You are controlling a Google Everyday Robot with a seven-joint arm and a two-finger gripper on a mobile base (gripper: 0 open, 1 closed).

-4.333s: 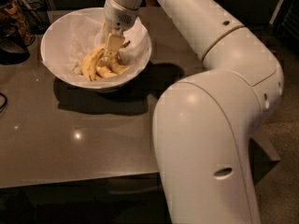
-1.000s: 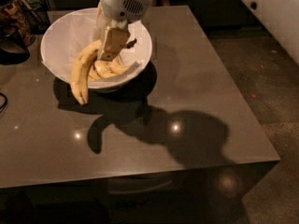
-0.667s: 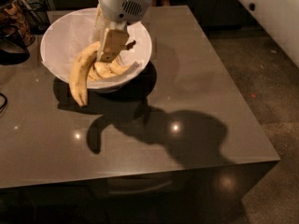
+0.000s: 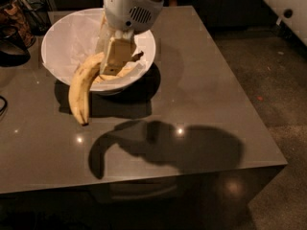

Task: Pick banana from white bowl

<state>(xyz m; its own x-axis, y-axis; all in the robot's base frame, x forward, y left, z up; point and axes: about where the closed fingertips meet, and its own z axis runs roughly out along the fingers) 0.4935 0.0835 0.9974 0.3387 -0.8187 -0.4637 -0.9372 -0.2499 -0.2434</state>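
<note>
I have the gripper (image 4: 115, 60) just above the white bowl (image 4: 61, 30), closed tight on the banana (image 4: 80, 91) near its stem. That grip leaves it dangling tip-down past the bowl's front rim, apparently clear of the paler bananas (image 4: 128, 72) inside.

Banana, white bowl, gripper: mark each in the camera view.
banana (image 4: 78, 91), camera view, middle of its curved body.
white bowl (image 4: 56, 51), camera view, bare left inner wall.
gripper (image 4: 112, 67), camera view, between its jaws over the bowl, shut on the banana's upper end.
</note>
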